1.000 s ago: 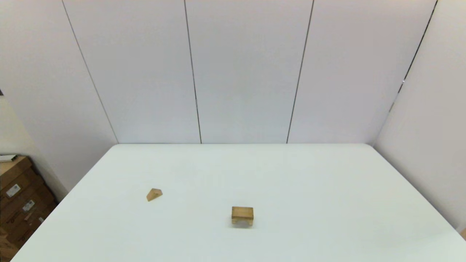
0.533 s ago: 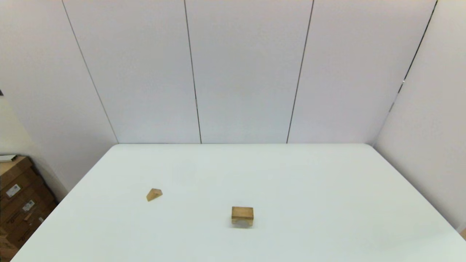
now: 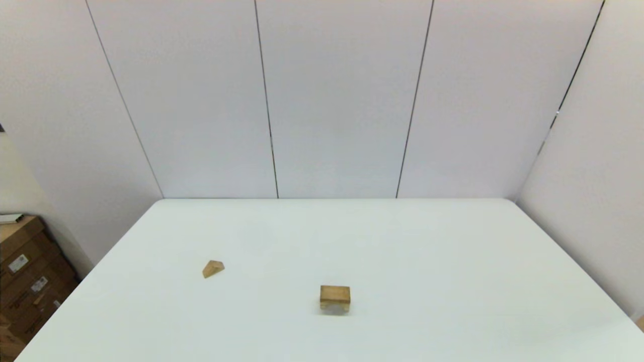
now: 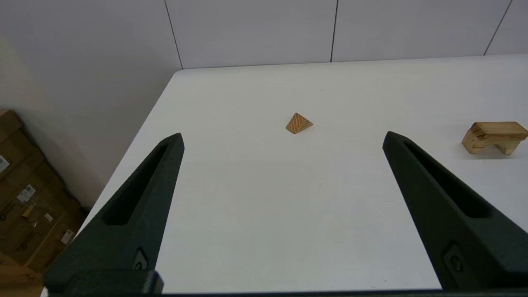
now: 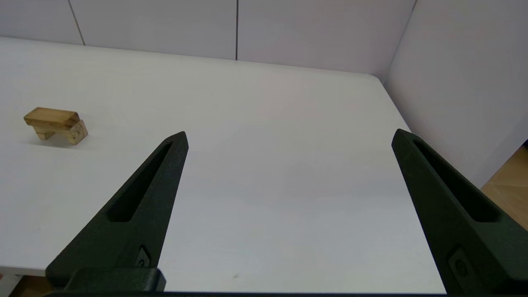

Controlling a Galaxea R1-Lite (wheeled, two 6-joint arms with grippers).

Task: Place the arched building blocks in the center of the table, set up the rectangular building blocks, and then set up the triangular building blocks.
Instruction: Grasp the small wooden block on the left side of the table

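Nearest you, both arms sit back at the near edge of the surface point(image 3: 453, 281): your left claw point(image 4: 282, 138) and right claw point(image 5: 288, 136) both gape wide with nothing between the fingers, and neither shows in the head view. Farther out, near the middle, the arched block point(image 3: 335, 303) stands arch down with the rectangular block point(image 3: 335, 292) lying flat on top of it; from the right wrist view the slab looks skewed and overhanging one end. That overhang is your main risk: set the triangular block down off-centre or with a push and the slab may tip or slide off, undoing the stack. Beyond and to the left, well apart from the stack, lies the triangular block point(image 3: 213, 268), resting on a flat face. Its sloped faces give poor purchase, so it may squirt out if you close on the slopes rather than the flat ends.
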